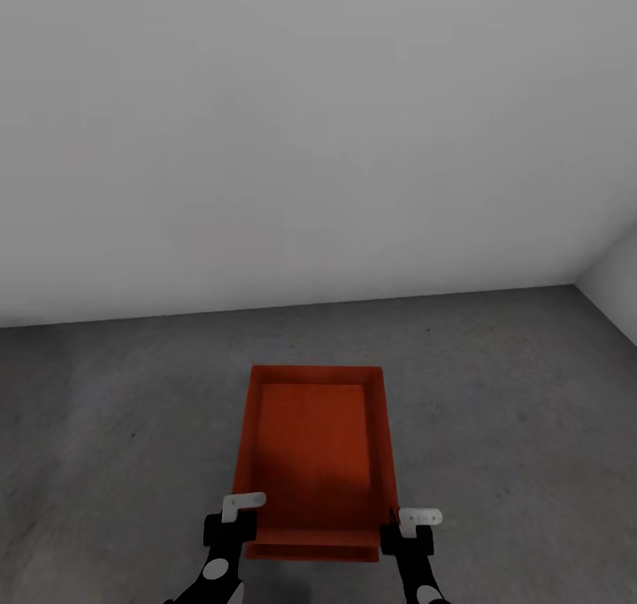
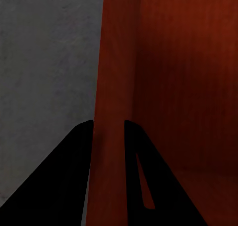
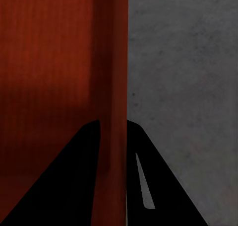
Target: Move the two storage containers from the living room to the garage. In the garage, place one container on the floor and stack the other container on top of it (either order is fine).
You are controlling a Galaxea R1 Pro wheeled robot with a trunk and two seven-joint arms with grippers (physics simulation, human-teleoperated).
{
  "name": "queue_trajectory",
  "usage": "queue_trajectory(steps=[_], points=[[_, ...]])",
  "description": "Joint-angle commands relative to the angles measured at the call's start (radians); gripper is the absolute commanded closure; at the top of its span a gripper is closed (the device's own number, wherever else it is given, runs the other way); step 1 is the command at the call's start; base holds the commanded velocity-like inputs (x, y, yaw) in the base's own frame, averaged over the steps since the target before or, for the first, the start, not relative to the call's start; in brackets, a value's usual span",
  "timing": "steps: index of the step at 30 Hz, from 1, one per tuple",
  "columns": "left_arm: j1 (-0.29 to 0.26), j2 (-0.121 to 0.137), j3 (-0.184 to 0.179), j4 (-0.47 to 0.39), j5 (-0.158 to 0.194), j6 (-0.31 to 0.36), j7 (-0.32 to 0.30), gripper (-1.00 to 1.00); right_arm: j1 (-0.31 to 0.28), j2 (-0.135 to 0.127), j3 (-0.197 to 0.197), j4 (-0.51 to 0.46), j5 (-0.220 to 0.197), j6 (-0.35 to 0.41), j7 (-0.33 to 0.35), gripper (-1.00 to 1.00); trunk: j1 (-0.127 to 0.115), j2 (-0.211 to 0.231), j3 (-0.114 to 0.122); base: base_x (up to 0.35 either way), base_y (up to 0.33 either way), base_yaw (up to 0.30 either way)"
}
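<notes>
One storage container (image 1: 314, 449), two grippers: left (image 1: 232, 523), right (image 1: 409, 533).

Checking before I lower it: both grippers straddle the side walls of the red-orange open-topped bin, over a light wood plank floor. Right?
Not quite. The floor is dark grey concrete, as the head view shows. The rest holds: the left gripper and right gripper each straddle a wall of the red-orange open-topped bin.

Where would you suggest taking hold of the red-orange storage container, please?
Grip the storage container by its two thin long side walls near the robot's end, coming from above. Those walls are upright, and each hand, left and right, straddles one there.
</notes>
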Motion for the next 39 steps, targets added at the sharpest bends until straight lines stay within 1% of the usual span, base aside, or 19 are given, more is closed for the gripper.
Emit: queue_trajectory(steps=[1, 11, 29, 39], points=[[0.000, 0.001, -0.001, 0.008, 0.033, -0.010, 0.015, 1.00, -0.001, 0.000, -0.029, -0.036, -0.018, -0.029, 0.000, 1.00, 0.000, 0.000, -0.001, 0.000, 0.000, 0.000], [0.000, 0.001, -0.001, 0.008, 0.031, -0.010, 0.015, 1.00, -0.001, 0.000, -0.030, -0.036, -0.018, -0.029, 0.000, 1.00, 0.000, 0.000, -0.001, 0.000, 0.000, 0.000], [0.000, -0.001, -0.001, 0.010, 0.026, -0.009, 0.015, 1.00, -0.001, 0.000, -0.030, -0.036, -0.018, -0.029, 0.000, 1.00, 0.000, 0.000, -0.028, 0.000, 0.000, 0.000], [0.000, -0.001, -0.001, 0.010, 0.026, -0.009, 0.015, 1.00, -0.001, 0.000, -0.029, -0.036, -0.018, -0.029, 0.000, 1.00, 0.000, 0.000, -0.031, 0.000, 0.000, 0.000]])
